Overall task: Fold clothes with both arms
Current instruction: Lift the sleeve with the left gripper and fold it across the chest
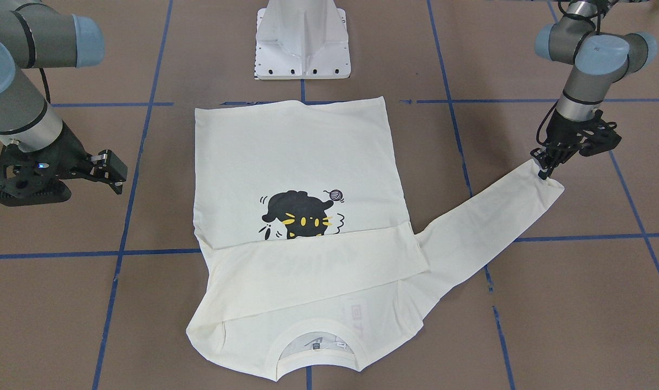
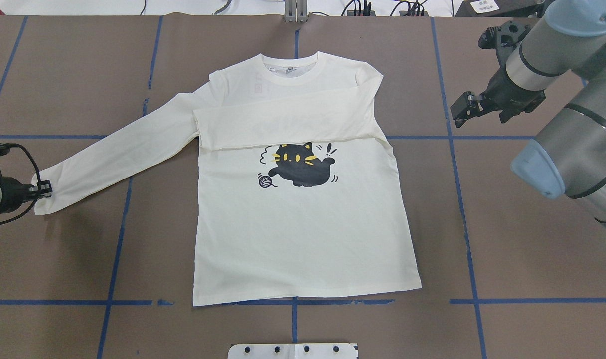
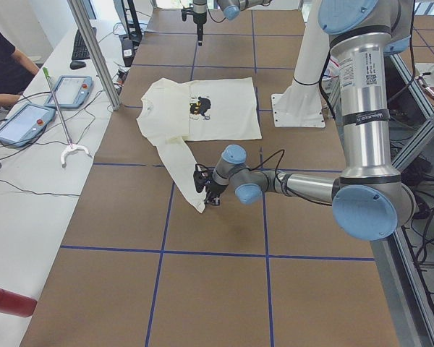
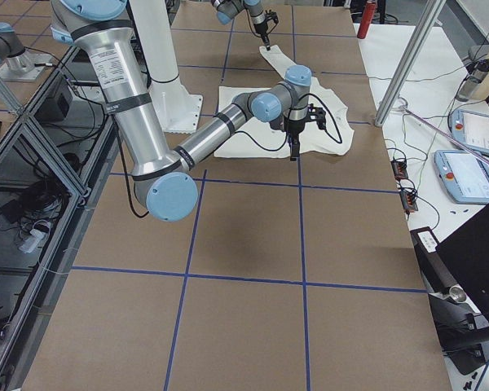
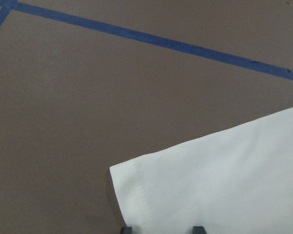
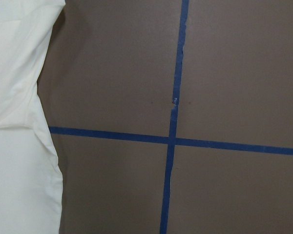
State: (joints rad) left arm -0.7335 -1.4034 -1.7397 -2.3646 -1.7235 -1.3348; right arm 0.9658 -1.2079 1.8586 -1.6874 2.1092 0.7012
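A: Where's the shirt (image 2: 303, 239)?
B: Middle of the worktop (image 2: 532, 249), flat, print up. Collar toward the far edge, hem toward the robot's edge. One sleeve is folded across the chest, just above the cat (image 2: 300, 167). Other sleeve (image 2: 118, 149) runs out toward the left end.
A: Arms?
B: Left arm (image 3: 362, 108) low, left gripper (image 1: 544, 172) at that sleeve's cuff (image 2: 46, 197), jaws pinching it. Right arm (image 2: 567, 144) off the shirt's right side. Right gripper (image 2: 461, 108) over bare worktop level with the shirt's chest, jaws spread, holding nothing.
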